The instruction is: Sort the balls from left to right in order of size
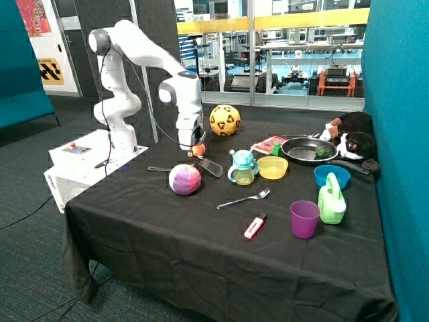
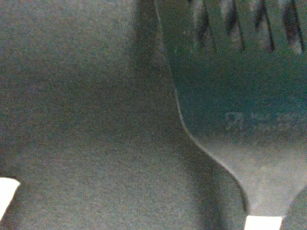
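Note:
The large yellow ball (image 1: pixel 224 120) with black marks sits toward the back of the black-clothed table (image 1: pixel 167 228). Nearer the front lies the mid-sized pink, white and purple ball (image 1: pixel 184 179). Between them, the small orange ball (image 1: pixel 200 149) rests right beside my gripper (image 1: pixel 193 147), which is hovering above the cloth. In the wrist view my gripper (image 2: pixel 135 211) is open: its white fingertips (image 2: pixel 7 191) stand far apart with cloth and the black spatula between them, and the orange ball is out of sight there.
A black spatula (image 1: pixel 211 168) (image 2: pixel 240 96) lies just past the gripper. Further along are a teal sippy cup (image 1: pixel 242 168), yellow bowl (image 1: pixel 273 167), fork (image 1: pixel 244 198), frying pan (image 1: pixel 308 150), blue bowl (image 1: pixel 332 176), purple cup (image 1: pixel 304 219), green watering can (image 1: pixel 332 203) and a marker (image 1: pixel 255 227).

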Tool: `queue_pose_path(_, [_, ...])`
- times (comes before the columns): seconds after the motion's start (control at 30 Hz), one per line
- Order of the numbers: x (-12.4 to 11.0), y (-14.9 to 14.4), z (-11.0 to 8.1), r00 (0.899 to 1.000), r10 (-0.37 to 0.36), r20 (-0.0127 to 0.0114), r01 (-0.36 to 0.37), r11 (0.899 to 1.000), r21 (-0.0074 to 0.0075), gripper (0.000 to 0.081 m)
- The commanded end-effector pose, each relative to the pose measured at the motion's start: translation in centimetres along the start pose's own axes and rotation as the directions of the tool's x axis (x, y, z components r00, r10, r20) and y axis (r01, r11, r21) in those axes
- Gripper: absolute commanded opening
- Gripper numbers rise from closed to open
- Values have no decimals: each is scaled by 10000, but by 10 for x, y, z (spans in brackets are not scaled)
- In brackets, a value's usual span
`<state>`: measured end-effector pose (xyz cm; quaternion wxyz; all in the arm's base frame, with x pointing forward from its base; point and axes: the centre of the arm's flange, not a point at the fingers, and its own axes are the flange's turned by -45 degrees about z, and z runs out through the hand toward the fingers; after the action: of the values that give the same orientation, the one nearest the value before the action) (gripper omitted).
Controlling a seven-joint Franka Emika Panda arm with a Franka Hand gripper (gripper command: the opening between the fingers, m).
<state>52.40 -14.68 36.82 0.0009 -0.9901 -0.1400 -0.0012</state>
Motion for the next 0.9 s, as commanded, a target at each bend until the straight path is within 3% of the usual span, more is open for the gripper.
queue_pose_path(0.0, [4,4,-29,10000,46,26,-46,10000,-15,722])
queue_pose_path(0.27, [-6,33,-47,9975,701,25,-701,9975,-17,736])
queue_pose_path(0.87, [-40,92,-48,9844,1761,23,-1760,9844,-20,806])
